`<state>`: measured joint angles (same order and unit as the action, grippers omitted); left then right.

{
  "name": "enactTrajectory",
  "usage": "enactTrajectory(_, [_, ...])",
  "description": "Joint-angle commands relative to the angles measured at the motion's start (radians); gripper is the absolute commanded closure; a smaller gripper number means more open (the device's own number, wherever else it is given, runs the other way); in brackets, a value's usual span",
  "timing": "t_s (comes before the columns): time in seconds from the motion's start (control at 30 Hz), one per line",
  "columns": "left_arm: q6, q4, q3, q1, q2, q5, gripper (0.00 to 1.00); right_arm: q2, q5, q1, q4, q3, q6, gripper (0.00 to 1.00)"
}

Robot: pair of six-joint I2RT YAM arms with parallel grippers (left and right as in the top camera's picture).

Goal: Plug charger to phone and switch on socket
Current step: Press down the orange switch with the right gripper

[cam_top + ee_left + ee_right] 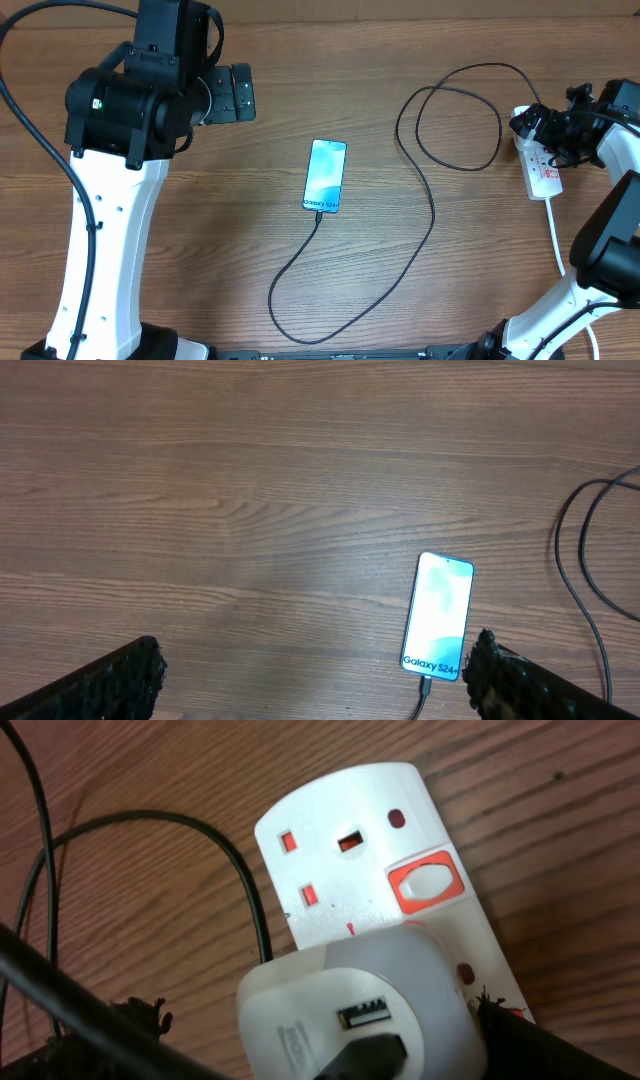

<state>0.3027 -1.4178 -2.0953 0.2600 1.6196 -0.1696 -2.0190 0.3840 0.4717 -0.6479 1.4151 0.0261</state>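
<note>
The phone [325, 176] lies screen-up mid-table, its light-blue screen lit. It also shows in the left wrist view [438, 615]. The charger's thin black cable [432, 210] is plugged into the phone's near end [426, 686], loops across the table and runs to a white adapter [350, 1010] seated in the socket [543, 172], a white power strip. The socket's switch [430, 883], white in a red surround, sits just beyond the adapter. My right gripper [548, 128] hangs over the strip, open, with a finger on either side of the adapter [320, 1025]. My left gripper [315, 685] is open and empty, up left of the phone.
The strip's thick white cord [556, 235] runs toward the front edge on the right. A free outlet [320, 870] lies at the strip's far end. The cable forms a loop [460, 115] left of the strip.
</note>
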Motion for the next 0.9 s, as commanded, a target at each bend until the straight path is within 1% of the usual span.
enactTrajectory(0.0, [-0.019, 0.000, -0.004, 0.004, 0.008, -0.017, 0.01, -0.025, -0.051, 0.012, -0.043, 0.009, -0.004, 0.00])
enactTrajectory(0.33, [-0.019, 0.000, -0.004, 0.004, 0.008, -0.017, 0.00, -0.025, -0.046, 0.015, -0.009, 0.013, 0.032, 0.00])
enactTrajectory(0.47, [-0.019, 0.001, -0.004, 0.004, 0.008, -0.017, 0.00, -0.026, 0.040, 0.013, -0.005, 0.013, 0.086, 0.00])
enactTrajectory(0.87, [-0.019, 0.000, -0.004, 0.004, 0.008, -0.017, 0.00, -0.026, 0.048, 0.013, -0.029, 0.013, 0.082, 0.00])
